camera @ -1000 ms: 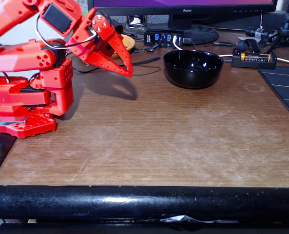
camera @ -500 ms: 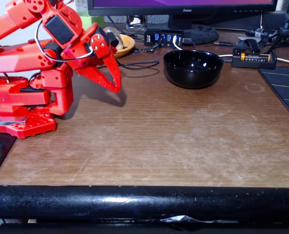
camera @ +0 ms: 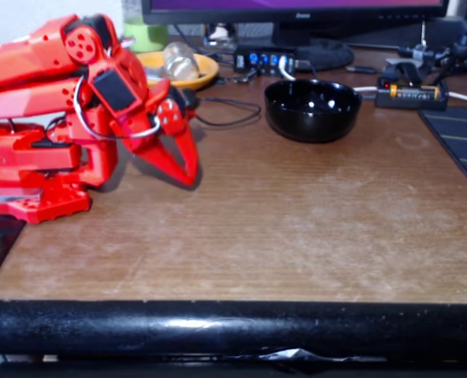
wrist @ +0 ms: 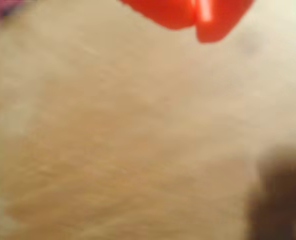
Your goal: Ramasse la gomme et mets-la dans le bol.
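The glossy black bowl [camera: 312, 110] stands at the back of the wooden table, right of centre. The eraser is out of view. My red gripper [camera: 188, 178] points down at the table close to the arm's own base, well left of the bowl, with its tips just above or on the wood. Its jaws are shut with nothing seen between them. In the blurred wrist view the gripper [wrist: 195, 22] shows at the top edge with its red fingertips [wrist: 220, 20] pressed together over bare wood.
Behind the arm sits an orange-yellow dish [camera: 187, 69] holding a clear object. A USB hub [camera: 265, 58], cables and a battery holder [camera: 410, 94] line the back. A black mat [camera: 463, 146] lies at the right. A black bar [camera: 233, 327] runs along the front edge.
The arm has folded back toward its base. The shut gripper has dropped and moved left, from high near the bowl's left side down to the table.
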